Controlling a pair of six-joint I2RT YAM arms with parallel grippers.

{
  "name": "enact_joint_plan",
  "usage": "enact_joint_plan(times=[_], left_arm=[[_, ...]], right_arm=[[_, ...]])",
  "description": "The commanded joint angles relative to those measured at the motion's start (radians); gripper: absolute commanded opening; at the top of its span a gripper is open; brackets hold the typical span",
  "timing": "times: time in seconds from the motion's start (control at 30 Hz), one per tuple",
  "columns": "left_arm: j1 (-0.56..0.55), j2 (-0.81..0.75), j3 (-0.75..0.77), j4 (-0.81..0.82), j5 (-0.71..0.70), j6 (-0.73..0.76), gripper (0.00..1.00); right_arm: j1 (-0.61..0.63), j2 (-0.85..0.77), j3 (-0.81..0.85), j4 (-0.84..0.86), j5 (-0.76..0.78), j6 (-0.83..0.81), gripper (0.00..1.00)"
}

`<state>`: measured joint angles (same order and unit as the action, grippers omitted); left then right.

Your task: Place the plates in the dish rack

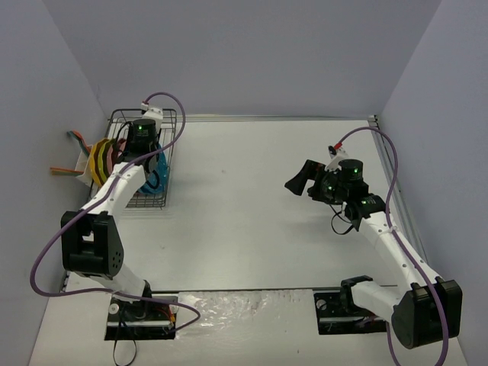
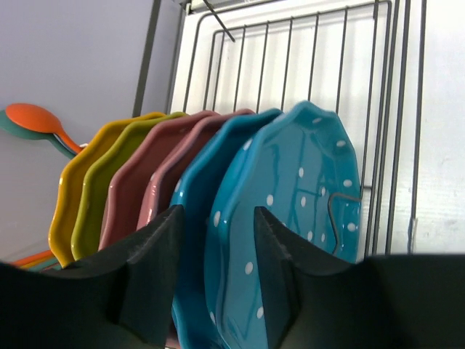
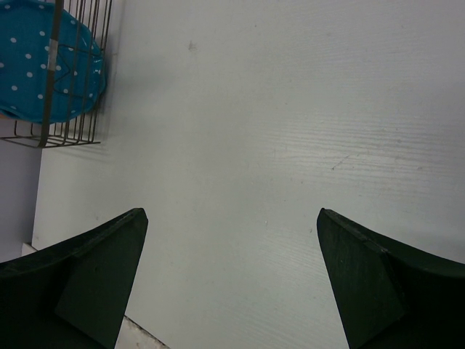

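The six plates [image 2: 163, 174] stand on edge in a close row in the dish rack [image 1: 172, 122], which sits at the far left corner of the tabletop [image 1: 252, 191], beside the left wall. From the wall side inward the row runs orange-yellow plate [image 2: 69, 196], yellow-green plate [image 2: 98, 189], two pink plates [image 2: 134, 182], then two teal plates [image 2: 298, 182]. The left gripper [image 2: 218, 214] hangs over the teal end of the row. Its jaws are parted by a narrow gap, and the upper rims of both teal plates show in that gap. Whether either jaw touches a rim cannot be told. On the rack's wall side a white holder [image 1: 82, 164] carries an orange spoon [image 2: 36, 120]. Well apart, toward the right of the tabletop, the right gripper [image 3: 231, 214] hovers above bare surface, its jaws spread wide and holding nothing
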<state>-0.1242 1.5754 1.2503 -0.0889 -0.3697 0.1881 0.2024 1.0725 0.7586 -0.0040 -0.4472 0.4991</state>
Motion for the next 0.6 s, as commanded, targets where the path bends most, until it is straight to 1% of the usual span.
enact_joint_plan(times=[0.0,0.1,0.2,0.27,0.33,0.4,0.43,0.47,0.5,0.57], left_arm=[[0.006,-0.082,0.023,0.14,-0.036,0.014,0.45],[0.006,-0.142,0.027,0.139,-0.018,0.002,0.61],[0.005,-0.205,0.053,0.094,0.007,-0.026,0.69],[0.005,-0.282,0.078,0.032,0.028,-0.066,0.79],[0.005,-0.329,0.105,-0.042,0.052,-0.108,0.86],[0.007,-0.421,0.122,-0.133,0.069,-0.141,0.94],[0.006,-0.449,0.124,-0.168,0.077,-0.153,0.96],[0.006,-0.478,0.122,-0.204,0.083,-0.168,0.96],[0.007,-0.534,0.104,-0.283,0.096,-0.205,0.97],[0.008,-0.654,0.085,-0.363,0.098,-0.233,0.97]], right_arm=[[-0.006,-0.029,0.015,0.063,-0.01,0.013,1.0],[-0.006,-0.036,0.02,0.064,-0.011,0.017,1.0],[-0.006,-0.067,0.034,0.062,0.004,0.014,1.0],[-0.007,-0.11,0.049,0.062,0.035,0.011,1.0],[-0.007,-0.139,0.077,0.061,0.088,-0.001,1.0],[-0.007,-0.186,0.11,0.058,0.138,-0.026,1.0],[-0.006,-0.21,0.122,0.057,0.155,-0.042,1.0],[-0.006,-0.215,0.135,0.055,0.179,-0.046,1.0],[-0.006,-0.251,0.155,0.047,0.233,-0.083,1.0],[-0.006,-0.285,0.206,0.01,0.288,-0.13,1.0]])
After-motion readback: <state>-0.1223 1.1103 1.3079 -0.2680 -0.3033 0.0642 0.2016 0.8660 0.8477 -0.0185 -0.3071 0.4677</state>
